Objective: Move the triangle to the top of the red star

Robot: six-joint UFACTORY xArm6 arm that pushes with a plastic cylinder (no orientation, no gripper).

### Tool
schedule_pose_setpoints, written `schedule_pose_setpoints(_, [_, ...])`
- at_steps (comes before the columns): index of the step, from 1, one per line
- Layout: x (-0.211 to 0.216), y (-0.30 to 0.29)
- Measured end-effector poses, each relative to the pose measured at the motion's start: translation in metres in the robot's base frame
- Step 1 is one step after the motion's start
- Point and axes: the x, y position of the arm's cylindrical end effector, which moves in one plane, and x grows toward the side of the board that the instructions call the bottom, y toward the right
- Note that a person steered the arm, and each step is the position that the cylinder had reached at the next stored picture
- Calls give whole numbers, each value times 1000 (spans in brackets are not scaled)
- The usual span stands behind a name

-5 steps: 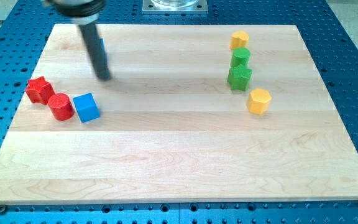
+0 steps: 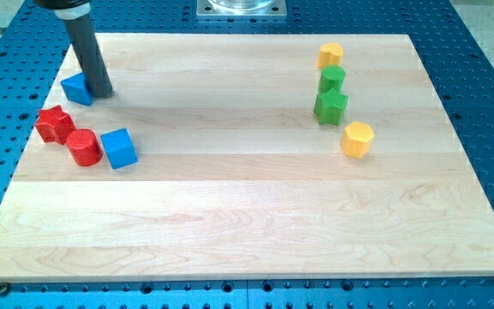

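Rod tip [image 2: 101, 93] is set down on the board and pressed against the right side of the blue triangle [image 2: 76, 88]; contact looks made, no gap seen btwn them. No jaws here, so nothing is clamped: the block is only leaned on from one side. Part of the triangle's right edge is hidden behind the rod, so exact contact pt can't be told.

Triangle is placed near the view's upper-left corner of the board, just above and slightly right of the red star [image 2: 55, 124]. Apart from the star, not touching. Since "top of the star" is the goal, task is judged nearly done; prob. only a small nudge toward the view's left is needed to centre it over the star. Tip being on the right side fits that push direction.

Risk: pushed too far left and the block goes near the board [image 2: 256, 215] edge; pushed downward and the star gets knocked.

Red cylinder [image 2: 83, 147] is sat touching the star on its lower right, w/ the blue cube [image 2: 119, 148] just beside the cylinder. Both are below the work area, so shouldn't be disturbed.

Well apart on the view's right, a column is formed: yellow block [image 2: 330, 55], green block [image 2: 332, 80], green star-like block [image 2: 330, 107], yellow hexagon [image 2: 358, 138]. Irrelevant to this move.
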Motion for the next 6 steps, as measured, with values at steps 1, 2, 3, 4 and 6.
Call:
schedule_pose_setpoints(1, [-29,-8])
schedule_pose_setpoints(2, [-4,-30])
schedule_pose_setpoints(3, [-16,-18])
schedule_pose_setpoints(4, [-47,66])
schedule_pose_setpoints(6, [-135,281])
